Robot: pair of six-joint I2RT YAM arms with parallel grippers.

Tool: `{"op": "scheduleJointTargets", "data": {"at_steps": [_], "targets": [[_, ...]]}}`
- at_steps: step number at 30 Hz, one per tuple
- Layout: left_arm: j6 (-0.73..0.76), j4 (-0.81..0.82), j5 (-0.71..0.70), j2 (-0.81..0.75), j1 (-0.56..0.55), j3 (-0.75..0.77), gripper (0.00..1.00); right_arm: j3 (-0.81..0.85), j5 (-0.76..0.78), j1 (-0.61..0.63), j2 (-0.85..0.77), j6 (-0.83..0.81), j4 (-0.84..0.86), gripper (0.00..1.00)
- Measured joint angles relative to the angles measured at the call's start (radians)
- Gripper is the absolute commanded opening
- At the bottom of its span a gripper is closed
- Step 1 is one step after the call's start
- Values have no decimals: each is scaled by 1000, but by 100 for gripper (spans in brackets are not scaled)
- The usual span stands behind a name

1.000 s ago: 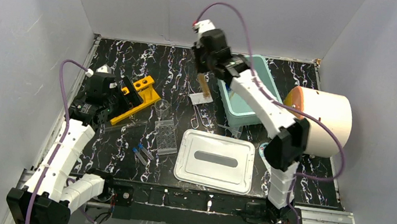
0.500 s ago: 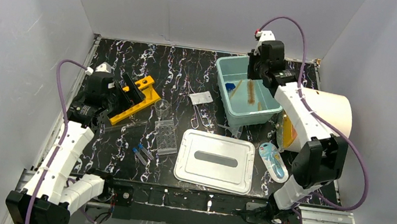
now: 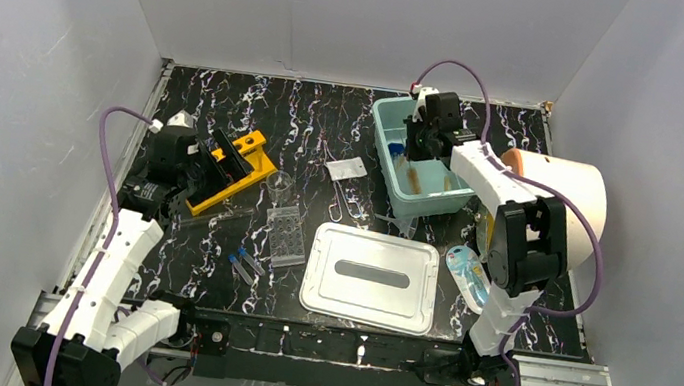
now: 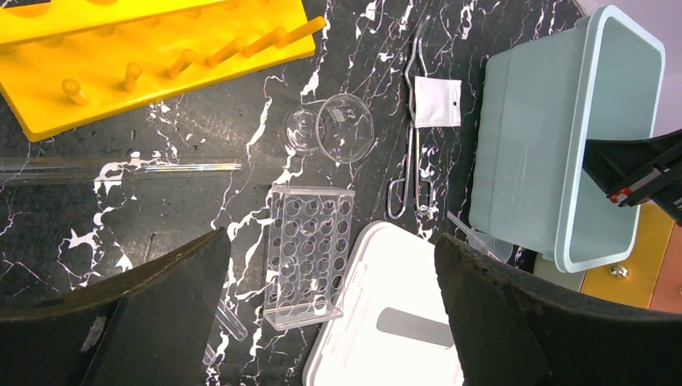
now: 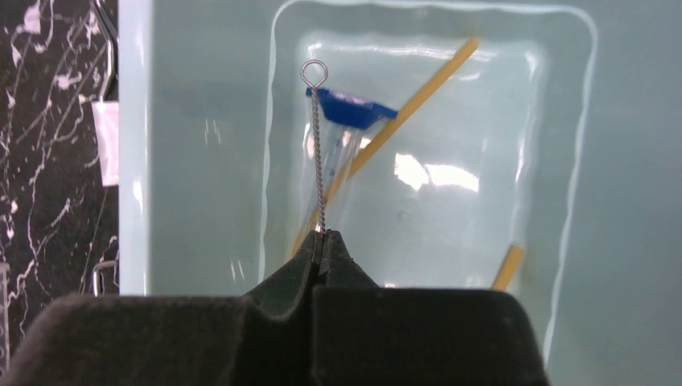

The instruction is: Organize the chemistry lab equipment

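My right gripper [image 5: 323, 241] is shut on a thin twisted-wire brush handle [image 5: 318, 153] with a loop at its end. It holds it over the teal bin [image 5: 201, 161], also seen in the top view [image 3: 416, 153]. In the bin lie a blue-capped clear tube [image 5: 347, 137] and amber tubing [image 5: 406, 100]. My left gripper [image 4: 331, 238] is open and empty above the table, beside the yellow-orange rack [image 3: 235, 170]. Below it are the clear well plate [image 4: 310, 245], clear beaker [image 4: 334, 129], metal forceps [image 4: 410, 145] and two blue-capped tubes [image 3: 245, 263].
A white bin lid [image 3: 371, 278] lies at the front centre. A small white packet [image 3: 346, 168] lies left of the bin [image 3: 384, 118]. A long clear glass tube [image 4: 121, 167] lies by the rack. A large cream drum [image 3: 558, 208] and a blue-white packet [image 3: 470, 277] sit at the right.
My right arm swung right from above the white packet to the teal bin, carrying the brush, then came forward over the bin. The left arm has barely moved.
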Motion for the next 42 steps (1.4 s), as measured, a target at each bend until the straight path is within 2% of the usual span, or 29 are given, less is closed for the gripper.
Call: {"op": "scheduleJointTargets", "data": {"at_steps": [5,18,29,33,37,42], "targets": [[-13,-2,0,-13,0,-13,98,-22,-30,0,7,-9,1,0],[-7,-1,10,-8,0,-13,98,2,-19,0,69,17,-18,32],[2,0,6,-5,0,-13,98,162,77,20,0,53,-131,48],[1,2,6,-12,0,-17,98,268,159,83,-25,50,-182,59],[-2,13,6,-24,0,-42,98,345,226,198,-31,29,-191,73],[-2,13,5,-24,0,-57,98,362,287,352,-3,-18,-203,82]]}}
